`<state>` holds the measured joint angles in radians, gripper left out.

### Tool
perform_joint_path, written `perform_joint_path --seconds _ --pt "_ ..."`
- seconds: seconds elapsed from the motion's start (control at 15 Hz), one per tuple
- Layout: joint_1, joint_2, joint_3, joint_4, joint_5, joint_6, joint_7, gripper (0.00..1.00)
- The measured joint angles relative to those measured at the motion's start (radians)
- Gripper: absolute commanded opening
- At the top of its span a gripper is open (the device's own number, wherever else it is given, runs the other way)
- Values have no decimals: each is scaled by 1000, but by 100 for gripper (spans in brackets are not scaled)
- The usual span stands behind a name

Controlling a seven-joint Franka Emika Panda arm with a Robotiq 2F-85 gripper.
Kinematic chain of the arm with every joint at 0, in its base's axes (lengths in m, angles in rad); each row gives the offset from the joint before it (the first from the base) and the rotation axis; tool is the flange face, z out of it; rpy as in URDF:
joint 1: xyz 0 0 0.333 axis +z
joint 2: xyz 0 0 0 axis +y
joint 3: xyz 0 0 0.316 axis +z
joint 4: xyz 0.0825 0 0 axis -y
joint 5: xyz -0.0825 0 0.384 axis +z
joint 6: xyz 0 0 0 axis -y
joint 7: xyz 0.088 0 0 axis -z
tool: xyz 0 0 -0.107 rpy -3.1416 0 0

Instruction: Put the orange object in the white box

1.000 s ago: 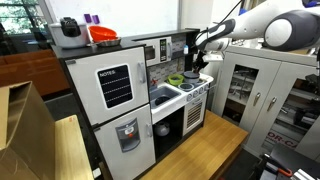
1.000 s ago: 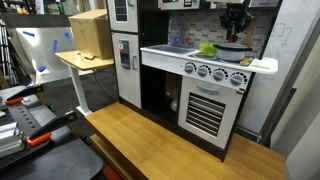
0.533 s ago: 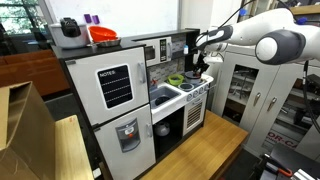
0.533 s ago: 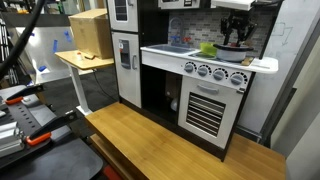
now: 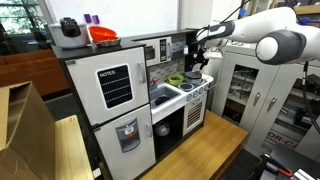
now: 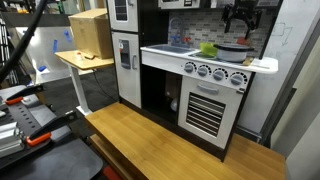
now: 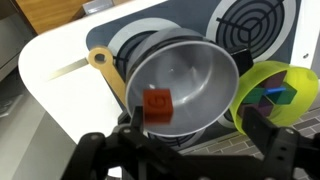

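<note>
The orange object point(image 7: 157, 104), a small cube, lies loose on the bottom of a silver pot point(image 7: 200, 75) on the toy stove. My gripper point(image 7: 197, 128) hovers above the pot's near rim, open, with its dark fingers point(image 7: 265, 130) spread wide and nothing between them. In both exterior views the gripper point(image 5: 200, 55) point(image 6: 240, 18) hangs just above the pot point(image 5: 192, 75) point(image 6: 233, 45). The white box is out of view.
A green bowl point(image 7: 275, 90) point(image 6: 208, 49) with coloured blocks stands touching the pot. A spiral burner point(image 7: 255, 20) lies beyond it, and a tan handle point(image 7: 100, 58) sticks out of the pot's side. The stove's knobs point(image 6: 215, 72) line its front. A sink point(image 5: 160, 97) sits beside the stove.
The jaws have gone from shut to wide open and the gripper has risen a little above the pot. The orange cube now lies free in the pot.
</note>
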<state>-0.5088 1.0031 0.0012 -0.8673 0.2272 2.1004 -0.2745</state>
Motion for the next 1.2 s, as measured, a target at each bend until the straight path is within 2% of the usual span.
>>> perform_joint_path --seconds 0.47,0.8,1.0,1.2 --pt "1 0 34 2 0 0 -22 100" --pt "6 -37 0 -16 -34 0 41 100" --pt "10 -133 -32 -100 -70 -11 76 100" --pt "10 -260 -43 -241 -90 -49 74 100"
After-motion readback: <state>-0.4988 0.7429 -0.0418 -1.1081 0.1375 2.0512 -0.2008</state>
